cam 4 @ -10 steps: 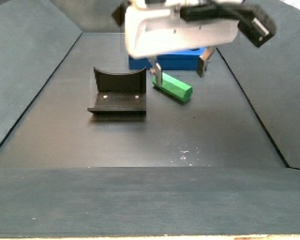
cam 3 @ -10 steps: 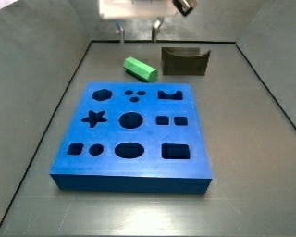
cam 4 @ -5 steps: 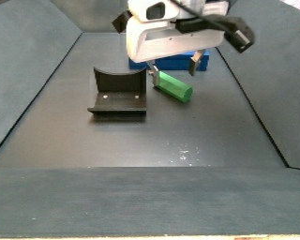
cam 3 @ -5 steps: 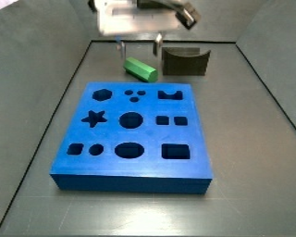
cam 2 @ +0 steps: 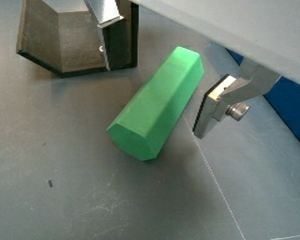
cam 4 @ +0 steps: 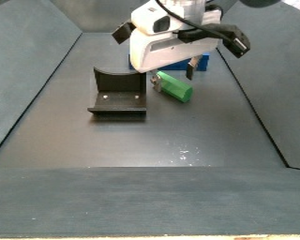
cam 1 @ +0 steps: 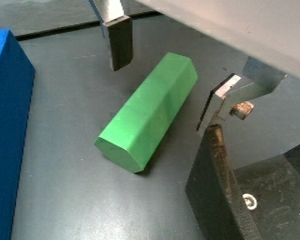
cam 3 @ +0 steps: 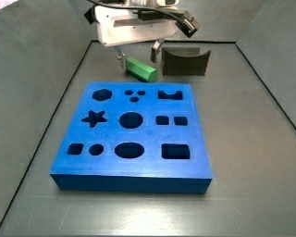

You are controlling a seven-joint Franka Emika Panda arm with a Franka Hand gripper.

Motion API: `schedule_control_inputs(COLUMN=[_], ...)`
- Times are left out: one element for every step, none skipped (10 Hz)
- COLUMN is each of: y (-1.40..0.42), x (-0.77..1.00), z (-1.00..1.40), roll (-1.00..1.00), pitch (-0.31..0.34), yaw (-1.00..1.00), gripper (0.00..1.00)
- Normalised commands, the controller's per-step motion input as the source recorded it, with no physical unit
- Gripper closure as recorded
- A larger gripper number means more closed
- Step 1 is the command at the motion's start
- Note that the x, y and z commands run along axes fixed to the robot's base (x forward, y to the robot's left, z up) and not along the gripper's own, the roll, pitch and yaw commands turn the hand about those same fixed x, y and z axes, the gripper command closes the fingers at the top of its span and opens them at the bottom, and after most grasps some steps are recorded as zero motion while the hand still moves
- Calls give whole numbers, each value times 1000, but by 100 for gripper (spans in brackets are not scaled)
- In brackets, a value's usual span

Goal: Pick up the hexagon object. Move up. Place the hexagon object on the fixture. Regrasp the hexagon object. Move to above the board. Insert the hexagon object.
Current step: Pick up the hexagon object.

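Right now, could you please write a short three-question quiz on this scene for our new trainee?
1. True or false: the claw is shut on the bright green hexagonal bar.
2. In a wrist view, where do the two silver fingers stand? A) both on one side of the bar B) one on each long side, apart from it C) inside the dark notched fixture
3. Fill in: the bar lies on the dark floor between the fixture and the large ____ slab with shaped cutouts.

Key: 1 false; 2 B; 3 blue.
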Motion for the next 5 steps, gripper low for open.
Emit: schedule_control_inputs(y=[-180, -26, 0, 0, 0], x=[-220, -57, 0, 0, 0], z=[-714, -186, 0, 0, 0], roll=[-86, -74, 0, 0, 0], pitch=[-254, -83, 0, 0, 0], yaw=[106, 60, 0, 0, 0], gripper=[0, 0, 100, 100, 100])
